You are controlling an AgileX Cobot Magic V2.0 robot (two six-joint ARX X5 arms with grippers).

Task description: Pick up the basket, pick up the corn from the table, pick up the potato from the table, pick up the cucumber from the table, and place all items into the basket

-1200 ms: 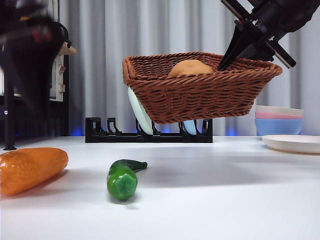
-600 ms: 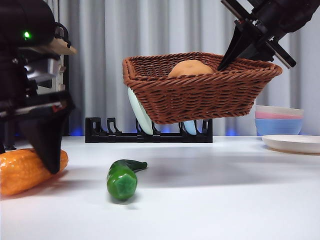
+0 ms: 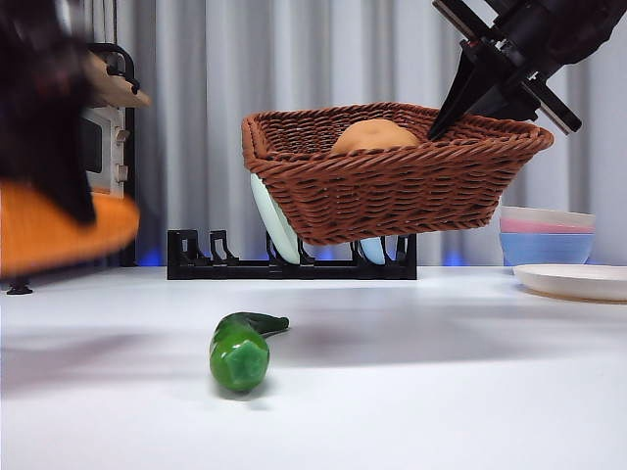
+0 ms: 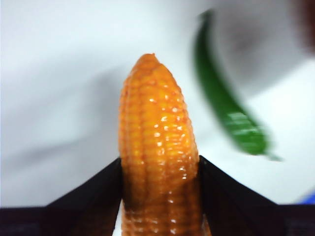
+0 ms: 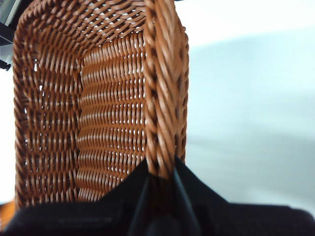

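Front view: the basket (image 3: 392,171) hangs in the air with the potato (image 3: 374,135) inside. The cucumber (image 3: 240,350) lies on the table (image 3: 441,392), at seven o'clock from the basket.

Left wrist view: the left gripper (image 4: 160,169) squeezes the corn (image 4: 157,162), lifted off the table.

Right wrist view: the right gripper (image 5: 160,177) pinches the basket rim.

The corn step is going on. Next, I think, the corn must go over the basket and drop in.

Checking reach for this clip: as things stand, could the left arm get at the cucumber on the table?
Probably not yet. The left gripper is shut on the corn, lifted off the table. The cucumber lies in the open with nothing over it, so the way looks free once the corn is dropped.
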